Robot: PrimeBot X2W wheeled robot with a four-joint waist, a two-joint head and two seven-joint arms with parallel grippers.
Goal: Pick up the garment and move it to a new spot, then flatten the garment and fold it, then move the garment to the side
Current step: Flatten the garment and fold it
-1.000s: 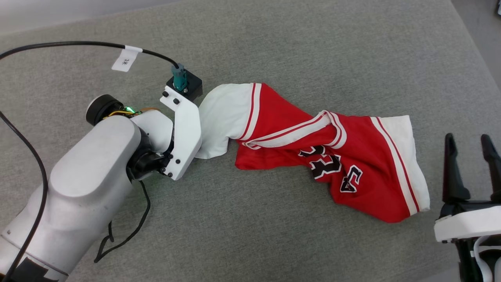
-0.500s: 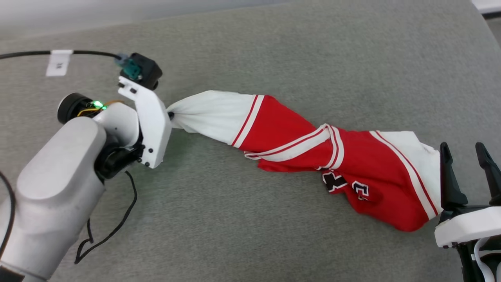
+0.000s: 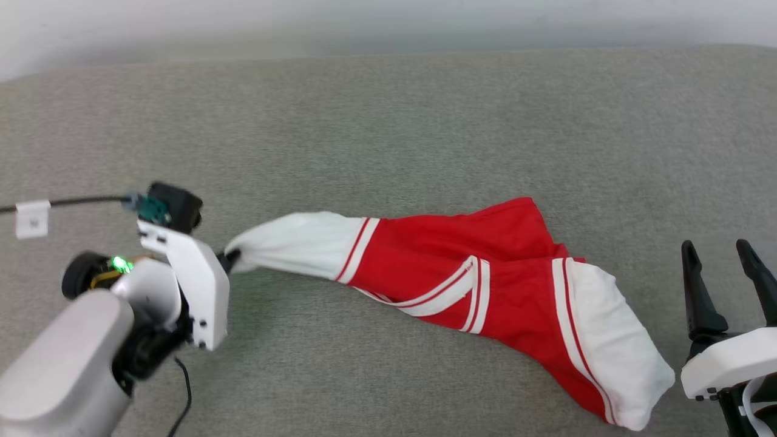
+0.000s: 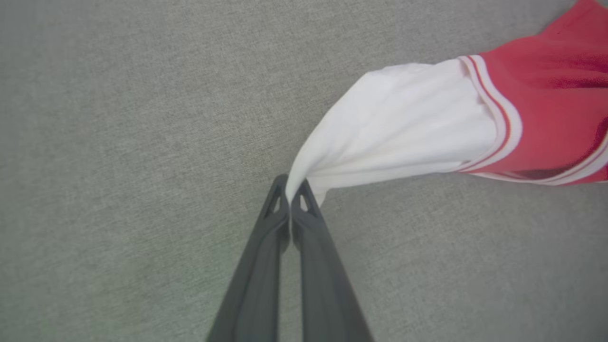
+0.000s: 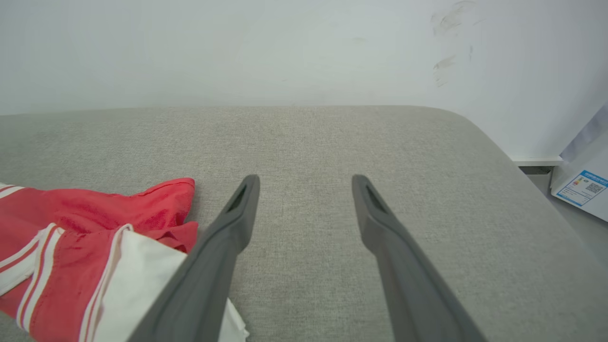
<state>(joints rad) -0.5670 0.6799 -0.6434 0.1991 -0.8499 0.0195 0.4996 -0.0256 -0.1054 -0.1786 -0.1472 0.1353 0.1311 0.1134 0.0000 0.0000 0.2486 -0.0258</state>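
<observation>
A grey upholstered top (image 3: pixel 388 121) spreads across nearly everything in front of the robot. It has a rounded far corner and a pale wall (image 5: pixel 237 47) behind it.

The garment (image 3: pixel 437 267), a red jersey with white sleeves and red-and-white striped trim, lies on it twisted into a long rope. Its long axis runs left to right across the head view and slopes toward the robot on the right. One white sleeve points left and the other white sleeve ends at the lower right, just beside the right gripper (image 3: pixel 715 247). A striped band crosses the red middle. The folds hide the front of the shirt.

The left arm's pale forearm (image 3: pixel 61 364) is cut off by the lower left corner. The left gripper (image 4: pixel 289 194) has its fingers pressed together on the very tip of the left sleeve, which fans out from the pinch. In that wrist view the red part runs off the right edge.

The right gripper's fingers (image 5: pixel 237 223) stand well apart and hold nothing. The left one covers part of the near sleeve in its own view.

A black cable (image 3: pixel 79 200) carries a white tag (image 3: pixel 33 218) whose print is too small to read.
</observation>
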